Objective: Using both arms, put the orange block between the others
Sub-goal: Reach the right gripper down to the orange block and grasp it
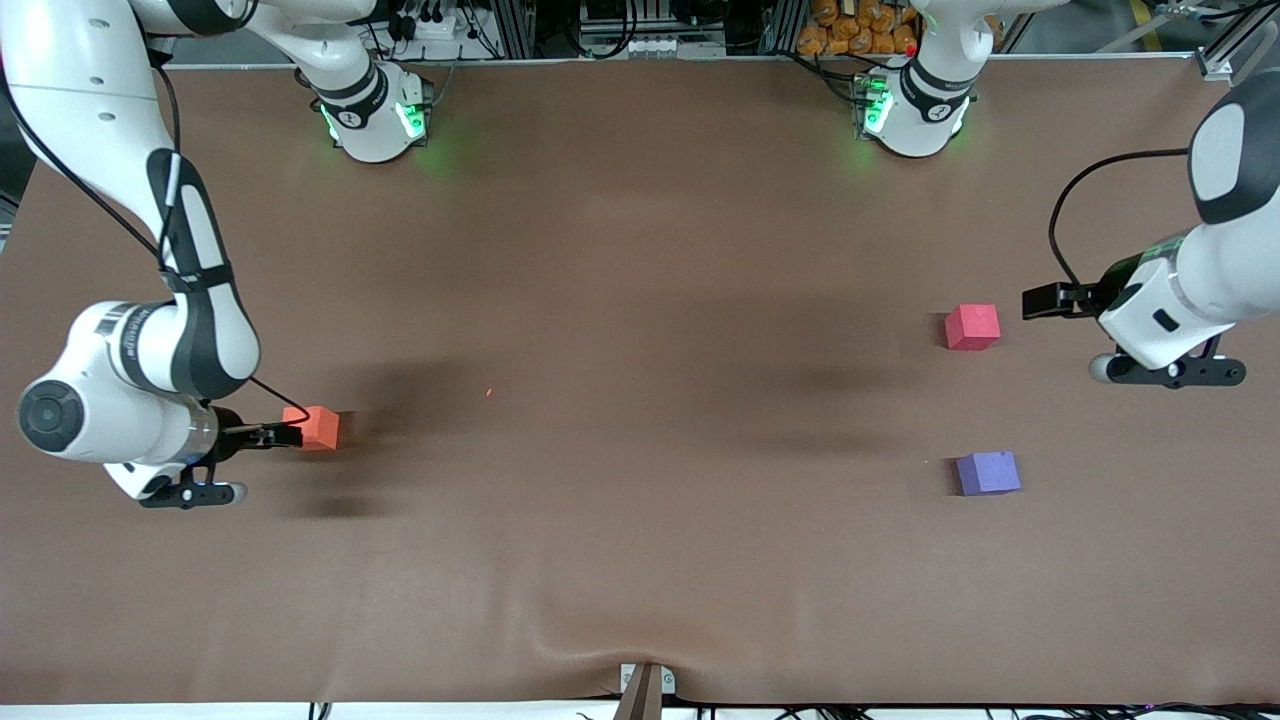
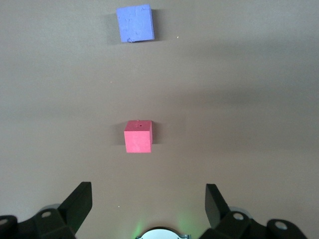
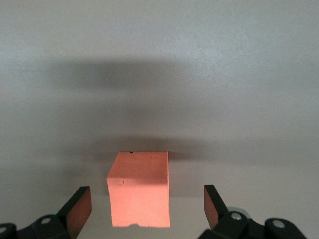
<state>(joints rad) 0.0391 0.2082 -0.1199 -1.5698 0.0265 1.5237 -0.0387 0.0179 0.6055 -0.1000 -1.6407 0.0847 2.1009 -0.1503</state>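
Now the right gripper point(image 3: 147, 209) moves down toward the orange block at the right arm's end of the desk point(image 1: 620, 300), jaws released. Over the desk beside the red-pink cube point(image 1: 972, 326) and purple cube point(image 1: 988, 472), the left gripper point(image 2: 148, 199) moves, jaws released.

Brown table point(image 1: 640, 300) — cluttered edge
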